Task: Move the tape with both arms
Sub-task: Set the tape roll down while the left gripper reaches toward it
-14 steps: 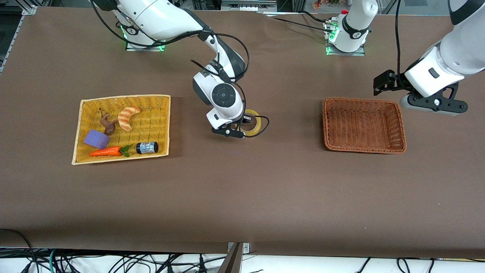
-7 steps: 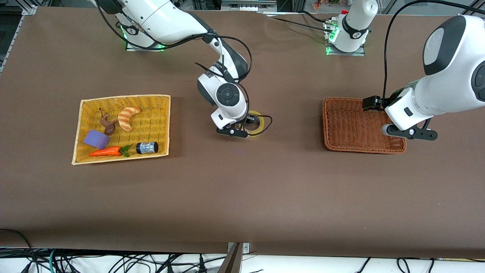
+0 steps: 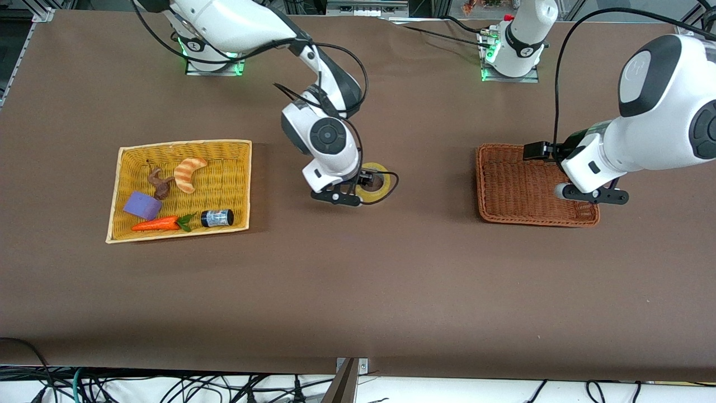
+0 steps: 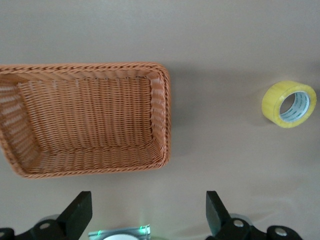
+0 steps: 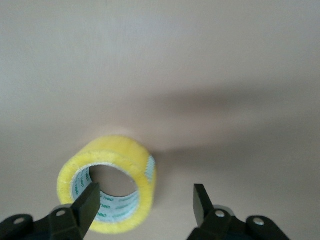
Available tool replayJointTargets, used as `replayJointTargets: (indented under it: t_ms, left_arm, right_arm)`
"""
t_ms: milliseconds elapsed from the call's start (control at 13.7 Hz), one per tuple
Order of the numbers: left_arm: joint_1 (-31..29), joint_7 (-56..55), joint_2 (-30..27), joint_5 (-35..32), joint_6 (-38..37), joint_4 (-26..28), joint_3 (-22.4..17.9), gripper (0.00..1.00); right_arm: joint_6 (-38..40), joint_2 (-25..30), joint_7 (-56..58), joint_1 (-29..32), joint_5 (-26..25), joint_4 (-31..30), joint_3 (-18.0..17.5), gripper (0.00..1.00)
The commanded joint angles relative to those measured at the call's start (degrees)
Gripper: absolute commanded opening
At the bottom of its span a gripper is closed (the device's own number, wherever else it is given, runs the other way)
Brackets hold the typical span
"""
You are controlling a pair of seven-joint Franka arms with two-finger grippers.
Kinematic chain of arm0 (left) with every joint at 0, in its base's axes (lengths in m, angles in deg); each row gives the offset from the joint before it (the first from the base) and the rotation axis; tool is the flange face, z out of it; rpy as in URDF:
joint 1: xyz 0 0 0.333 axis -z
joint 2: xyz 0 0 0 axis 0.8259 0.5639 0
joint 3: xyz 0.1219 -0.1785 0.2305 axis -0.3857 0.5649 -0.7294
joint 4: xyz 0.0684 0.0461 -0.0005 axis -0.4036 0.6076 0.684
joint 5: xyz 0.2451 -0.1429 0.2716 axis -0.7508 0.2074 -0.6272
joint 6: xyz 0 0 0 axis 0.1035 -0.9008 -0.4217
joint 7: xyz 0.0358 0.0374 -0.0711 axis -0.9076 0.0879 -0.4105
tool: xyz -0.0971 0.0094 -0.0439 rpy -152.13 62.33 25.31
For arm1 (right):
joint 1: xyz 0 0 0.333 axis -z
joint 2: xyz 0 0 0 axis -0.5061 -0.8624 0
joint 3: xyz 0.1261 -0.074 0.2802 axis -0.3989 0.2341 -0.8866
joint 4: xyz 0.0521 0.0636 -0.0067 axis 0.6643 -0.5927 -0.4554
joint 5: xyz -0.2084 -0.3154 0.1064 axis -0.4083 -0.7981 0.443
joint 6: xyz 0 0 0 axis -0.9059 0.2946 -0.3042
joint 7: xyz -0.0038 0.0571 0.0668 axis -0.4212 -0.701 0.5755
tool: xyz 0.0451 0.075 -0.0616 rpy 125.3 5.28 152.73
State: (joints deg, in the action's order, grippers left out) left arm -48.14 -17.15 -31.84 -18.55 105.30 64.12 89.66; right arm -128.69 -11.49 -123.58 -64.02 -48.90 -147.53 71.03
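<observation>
The tape [image 3: 378, 169], a yellowish roll with a grey core, lies flat on the brown table near its middle. My right gripper [image 3: 364, 183] hangs low over it, open. In the right wrist view the tape [image 5: 120, 150] sits between the jaws, with one finger [image 5: 90, 200] over the hole and the other outside the roll's wall. My left gripper [image 3: 588, 193] is open and empty over the brown wicker basket [image 3: 485, 184], at the basket's end toward the left arm's end of the table. The left wrist view shows the left gripper [image 4: 147, 212], the basket [image 4: 161, 115] and the tape [image 4: 272, 102] farther off.
A yellow wicker basket [image 3: 241, 184] toward the right arm's end holds a croissant toy [image 3: 189, 172], a dark jar [image 3: 217, 218], a carrot [image 3: 156, 224], a purple block [image 3: 142, 205] and a brown toy [image 3: 159, 182]. The brown basket holds nothing.
The left arm has swung in from outside the brown basket to over its end. The right gripper has stayed at the tape, shifting only slightly.
</observation>
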Motion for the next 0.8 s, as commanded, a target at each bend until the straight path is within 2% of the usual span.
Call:
replayJointTargets:
  t_ms: [0,219,365,438,731]
  left_arm:
    - [-0.1,-1.8,-6.7,3.5,6.6,10.5,3.0,1.0]
    - [0.4,-12.0,-3.1,4.1,12.7,10.9,9.6,1.0]
    - [0.4,-14.9,0.4,4.2,16.6,10.9,13.0,1.0]
    - [0.5,-15.4,2.4,4.3,18.5,10.8,14.6,1.0]
    - [2.6,-23.4,9.5,4.3,30.7,10.8,18.5,1.0]
  right_arm:
    - [9.4,7.0,12.2,6.7,0.1,-1.2,-0.3,0.98]
    - [20.1,12.6,26.0,14.7,0.2,-1.2,0.6,0.99]
    - [26.0,15.4,32.9,18.7,0.3,-1.2,2.5,1.0]
    - [28.1,16.4,36.4,19.5,0.3,-1.2,3.8,1.0]
    - [34.6,20.4,45.9,19.6,0.4,-1.2,12.8,1.0]
